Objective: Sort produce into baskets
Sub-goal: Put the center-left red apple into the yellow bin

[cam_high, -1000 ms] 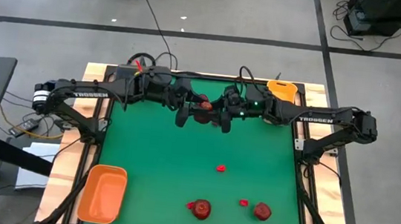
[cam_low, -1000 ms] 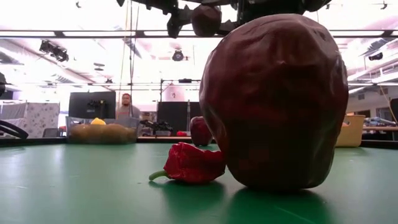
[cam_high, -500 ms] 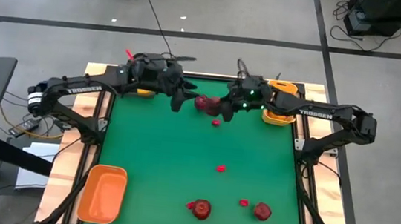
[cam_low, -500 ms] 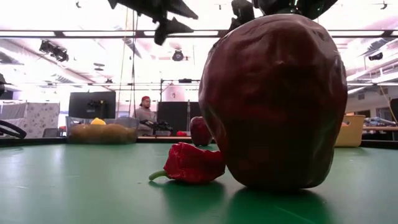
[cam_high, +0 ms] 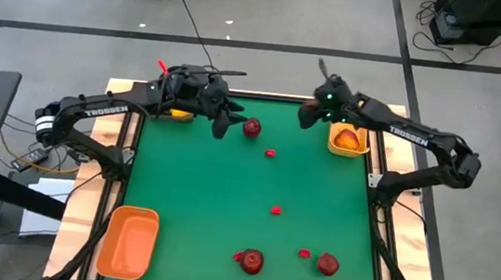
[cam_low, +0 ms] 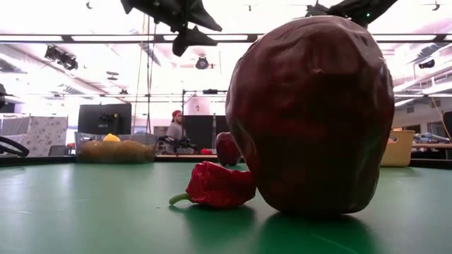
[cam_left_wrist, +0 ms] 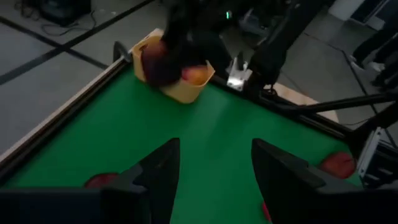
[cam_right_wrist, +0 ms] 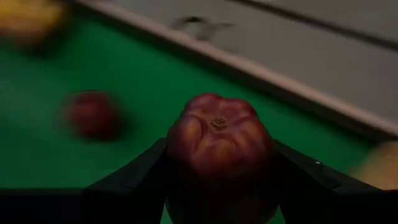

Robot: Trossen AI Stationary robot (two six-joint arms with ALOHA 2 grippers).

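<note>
Right gripper [cam_right_wrist: 217, 186] is gripping a dark red apple-like round fruit [cam_right_wrist: 219, 146], jaws clamped on its two sides, hovering just beside the small yellow plastic basket [cam_high: 348, 139] at the far right corner of the green worktop [cam_high: 225, 203]; that basket is holding an orange-red fruit [cam_high: 349, 141]. Left gripper [cam_high: 222, 118] is hanging above the far edge, well apart from the yellow basket, jaws standing apart with nothing between them. A second dark red round fruit [cam_high: 252, 128] is lying on the worktop between left gripper and yellow basket, a tiny bright red piece [cam_high: 271, 152] just beside it. Farther from the yellow basket: another tiny red piece [cam_high: 276, 211] mid-worktop, two more red round fruits [cam_high: 252, 261] [cam_high: 327, 264] near the front edge. Larger orange plastic basket [cam_high: 129, 241] is sitting at the diagonally opposite corner.
</note>
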